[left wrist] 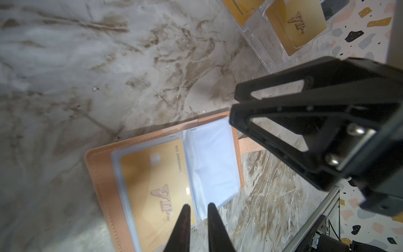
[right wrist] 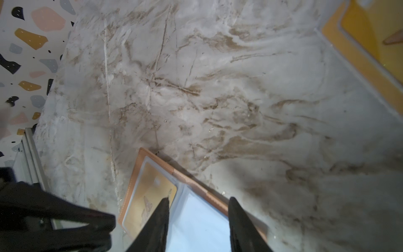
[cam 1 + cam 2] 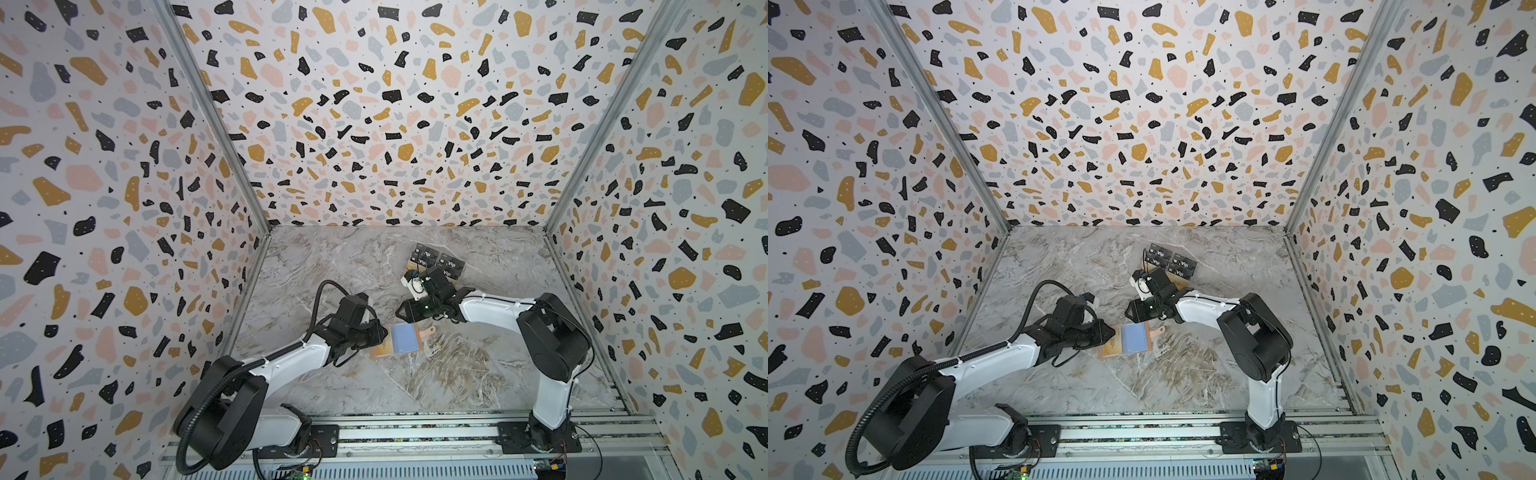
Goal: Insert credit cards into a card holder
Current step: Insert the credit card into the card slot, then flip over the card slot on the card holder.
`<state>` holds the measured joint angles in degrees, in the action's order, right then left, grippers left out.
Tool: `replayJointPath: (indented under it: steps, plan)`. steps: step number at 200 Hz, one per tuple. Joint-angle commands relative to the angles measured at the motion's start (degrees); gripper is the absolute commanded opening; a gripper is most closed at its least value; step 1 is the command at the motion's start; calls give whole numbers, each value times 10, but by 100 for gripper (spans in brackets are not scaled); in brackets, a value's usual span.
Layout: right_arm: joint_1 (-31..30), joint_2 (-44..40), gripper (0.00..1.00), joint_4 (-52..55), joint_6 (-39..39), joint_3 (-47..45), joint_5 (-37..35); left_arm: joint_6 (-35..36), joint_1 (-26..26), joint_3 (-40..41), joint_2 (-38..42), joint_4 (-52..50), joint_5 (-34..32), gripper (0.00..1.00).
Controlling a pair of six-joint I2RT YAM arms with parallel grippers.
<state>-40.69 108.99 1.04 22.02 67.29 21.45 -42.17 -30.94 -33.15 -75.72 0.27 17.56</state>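
The peach-pink card holder (image 3: 405, 338) (image 3: 1133, 338) lies open on the marble table, with pale bluish sleeves (image 1: 216, 163) facing up. One gold credit card (image 1: 157, 181) (image 2: 148, 192) sits inside the sleeve on the half nearer my left arm. My left gripper (image 3: 384, 334) (image 1: 198, 206) hovers at that half's edge, its jaws a narrow gap apart with nothing between them. My right gripper (image 3: 401, 309) (image 2: 200, 199) hangs open just over the holder's far side, its fingertips straddling the empty sleeve. More gold credit cards (image 1: 298, 26) (image 2: 370, 39) stand in a clear stand.
The clear tiered stand (image 3: 436, 266) (image 3: 1169, 262) holds black "Vip" cards behind the right gripper. The holder's snap strap (image 3: 428, 331) sticks out toward the right arm. Patterned walls close the table on three sides, and a metal rail (image 3: 415, 432) runs along the front.
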Motion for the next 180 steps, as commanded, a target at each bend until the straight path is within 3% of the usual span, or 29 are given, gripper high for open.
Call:
replayJointPath:
  steps: [1, 120, 180]
  plan:
    - [5, 13, 43, 20, -25, 20, 9, -6, -5, -7, -8, 18, -5, 19]
    - [7, -69, 38, -11, 13, -109, -7, 32, -36, -45, -86, 15, -7, 20]
    - [-25, -139, 39, 8, 54, -127, -40, 119, -36, -101, -145, -45, 22, 25]
